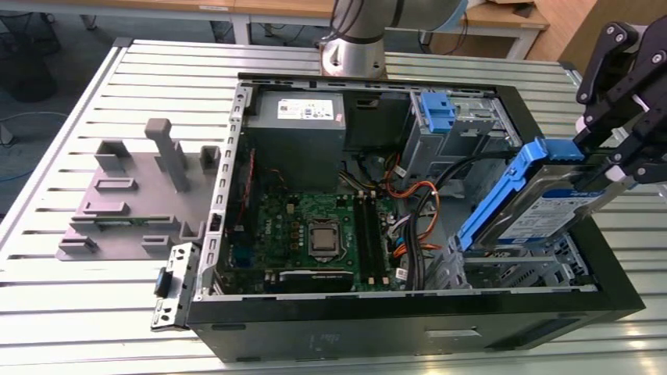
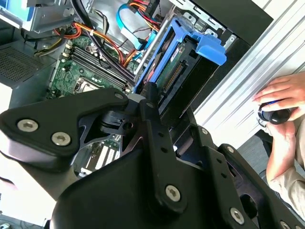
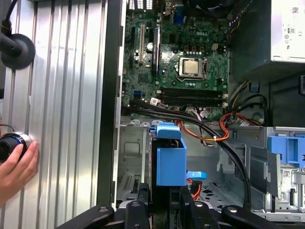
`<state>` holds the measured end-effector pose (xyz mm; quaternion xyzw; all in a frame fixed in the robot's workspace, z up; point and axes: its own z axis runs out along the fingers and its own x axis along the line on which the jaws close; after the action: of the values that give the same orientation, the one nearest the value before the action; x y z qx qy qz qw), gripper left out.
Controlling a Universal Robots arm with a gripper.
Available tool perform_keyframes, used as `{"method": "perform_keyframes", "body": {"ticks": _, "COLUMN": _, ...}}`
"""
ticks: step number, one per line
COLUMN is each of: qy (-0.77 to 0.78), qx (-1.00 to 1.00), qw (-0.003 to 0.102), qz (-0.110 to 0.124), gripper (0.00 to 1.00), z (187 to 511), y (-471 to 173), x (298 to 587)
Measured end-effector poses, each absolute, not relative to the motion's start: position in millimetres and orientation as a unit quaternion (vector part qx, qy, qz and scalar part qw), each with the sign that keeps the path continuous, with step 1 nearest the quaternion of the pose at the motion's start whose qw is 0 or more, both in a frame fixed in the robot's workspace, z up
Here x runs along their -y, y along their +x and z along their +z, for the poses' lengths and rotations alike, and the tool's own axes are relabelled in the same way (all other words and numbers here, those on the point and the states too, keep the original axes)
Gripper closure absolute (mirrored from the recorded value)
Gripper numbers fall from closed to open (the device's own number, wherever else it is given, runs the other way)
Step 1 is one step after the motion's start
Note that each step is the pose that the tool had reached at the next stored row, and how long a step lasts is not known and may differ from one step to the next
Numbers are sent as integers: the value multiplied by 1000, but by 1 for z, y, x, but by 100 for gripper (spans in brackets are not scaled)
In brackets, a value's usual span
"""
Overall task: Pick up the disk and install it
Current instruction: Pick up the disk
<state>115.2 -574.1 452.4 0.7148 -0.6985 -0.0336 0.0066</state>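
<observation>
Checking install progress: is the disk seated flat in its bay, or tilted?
Tilted, not seated: the disk slants steeply, upper end in the claw, lower end down inside the case.

You get bright, even overhead light in the exterior view. The slatted surface (image 1: 83,297) shines pale, and the grey fixture (image 1: 136,195) throws only soft shadows. Inside the computer case (image 1: 417,336) it's dimmer, and the walls go near black. In the second wrist view the surface blows out almost white, and the black tool (image 2: 167,112) reads as a flat dark mass. In the first wrist view the slats carry streaky glare. The motherboard (image 3: 181,62) is well lit, and the disk (image 3: 170,162) shows saturated blue.
</observation>
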Motion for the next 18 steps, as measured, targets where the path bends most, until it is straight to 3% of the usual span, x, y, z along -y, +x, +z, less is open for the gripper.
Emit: {"method": "perform_keyframes", "body": {"ticks": 18, "qy": 705, "qx": 709, "qw": 6, "qz": -33, "gripper": 65, "z": 447, "y": 116, "x": 574}}
